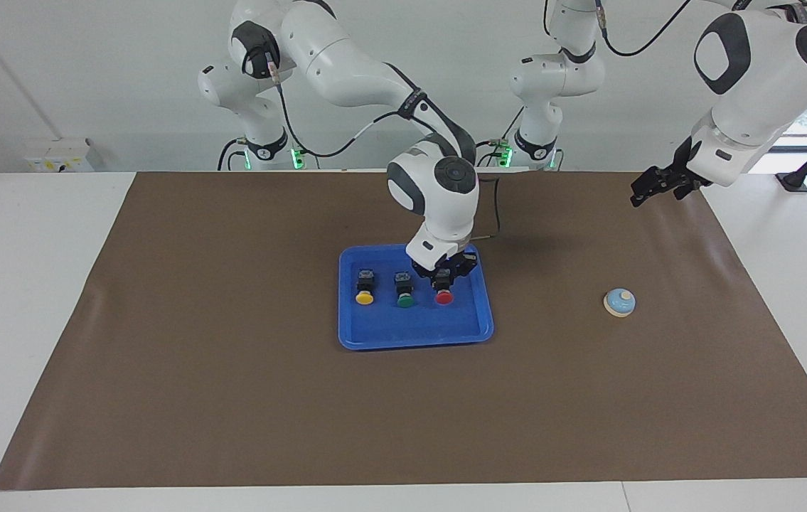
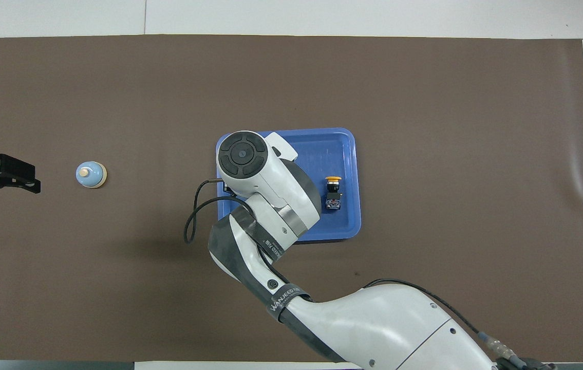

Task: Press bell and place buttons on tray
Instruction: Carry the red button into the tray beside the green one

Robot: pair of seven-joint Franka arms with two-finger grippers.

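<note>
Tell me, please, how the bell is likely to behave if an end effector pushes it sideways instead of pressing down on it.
The bell sits on a broad, flat cream base, so it would probably slide across the brown mat rather than tip. It looks small and rigid, so likely light and easily shoved. Its smooth dome could let fingers slip off.

Yellow button (image 2: pixel 333 180) on tray (image 2: pixel 345 144); others likely hidden by right arm (image 2: pixel 270 205)
</note>
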